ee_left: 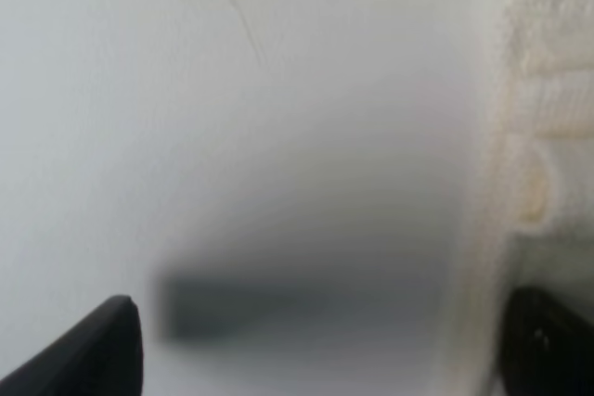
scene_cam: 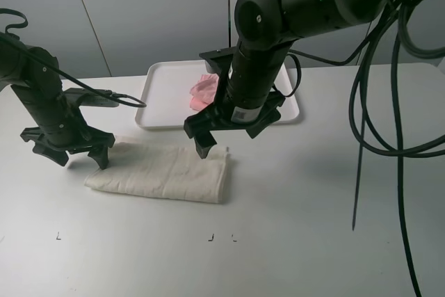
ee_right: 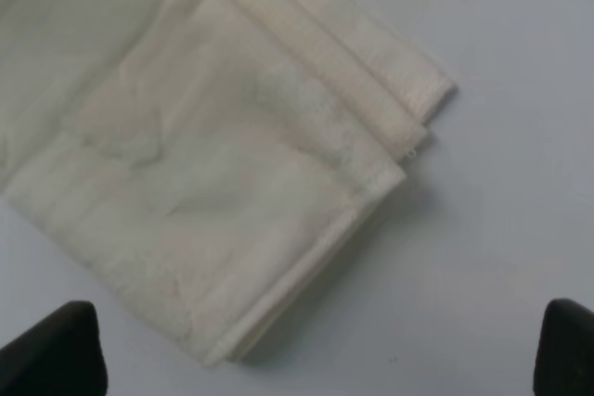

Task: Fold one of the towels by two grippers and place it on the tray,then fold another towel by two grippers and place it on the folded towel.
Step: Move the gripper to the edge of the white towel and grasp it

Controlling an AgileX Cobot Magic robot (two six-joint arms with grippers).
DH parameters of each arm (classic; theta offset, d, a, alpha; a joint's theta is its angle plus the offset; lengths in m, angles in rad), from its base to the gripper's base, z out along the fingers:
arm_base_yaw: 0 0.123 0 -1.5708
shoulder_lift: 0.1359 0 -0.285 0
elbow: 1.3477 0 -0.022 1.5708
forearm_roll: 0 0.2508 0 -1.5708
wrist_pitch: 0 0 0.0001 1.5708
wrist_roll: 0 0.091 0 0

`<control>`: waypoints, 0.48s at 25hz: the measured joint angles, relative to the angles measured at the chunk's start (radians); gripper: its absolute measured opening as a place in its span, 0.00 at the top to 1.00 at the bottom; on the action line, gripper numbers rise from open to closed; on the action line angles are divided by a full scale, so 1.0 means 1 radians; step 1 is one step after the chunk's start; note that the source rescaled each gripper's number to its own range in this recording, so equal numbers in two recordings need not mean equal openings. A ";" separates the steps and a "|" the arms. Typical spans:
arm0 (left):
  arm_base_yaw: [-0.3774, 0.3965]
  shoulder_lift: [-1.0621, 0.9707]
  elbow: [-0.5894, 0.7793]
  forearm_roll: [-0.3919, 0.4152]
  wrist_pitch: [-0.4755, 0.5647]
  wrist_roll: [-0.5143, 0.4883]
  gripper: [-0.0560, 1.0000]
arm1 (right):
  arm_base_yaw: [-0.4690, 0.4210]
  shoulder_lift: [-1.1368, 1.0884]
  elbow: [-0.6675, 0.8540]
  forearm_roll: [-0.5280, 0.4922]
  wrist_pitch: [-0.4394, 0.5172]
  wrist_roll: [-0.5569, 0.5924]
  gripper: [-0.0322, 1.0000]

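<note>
A cream towel (scene_cam: 163, 172), folded into a long strip, lies flat on the table in front of the tray. A pink towel (scene_cam: 204, 92) lies crumpled on the white tray (scene_cam: 163, 95). My left gripper (scene_cam: 78, 158) is open at the cream towel's left end, close to the table. In the left wrist view (ee_left: 325, 359) one fingertip (ee_left: 548, 345) sits by the towel's edge (ee_left: 548, 90). My right gripper (scene_cam: 226, 140) is open and empty above the towel's right end. The right wrist view (ee_right: 311, 359) shows the layered corner of the towel (ee_right: 213, 164) below it.
The white table (scene_cam: 313, 206) extends to the front and right of the towel. Black cables (scene_cam: 361, 137) hang down on the right side. A grey wall stands behind the tray.
</note>
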 joint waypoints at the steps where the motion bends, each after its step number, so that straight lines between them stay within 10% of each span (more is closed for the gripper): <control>1: 0.000 0.000 0.000 0.000 0.000 0.000 0.00 | 0.000 0.016 0.000 0.002 0.000 0.002 0.00; 12: 0.000 0.000 0.000 0.000 0.000 0.000 0.00 | 0.000 0.138 0.000 0.125 -0.043 0.001 0.00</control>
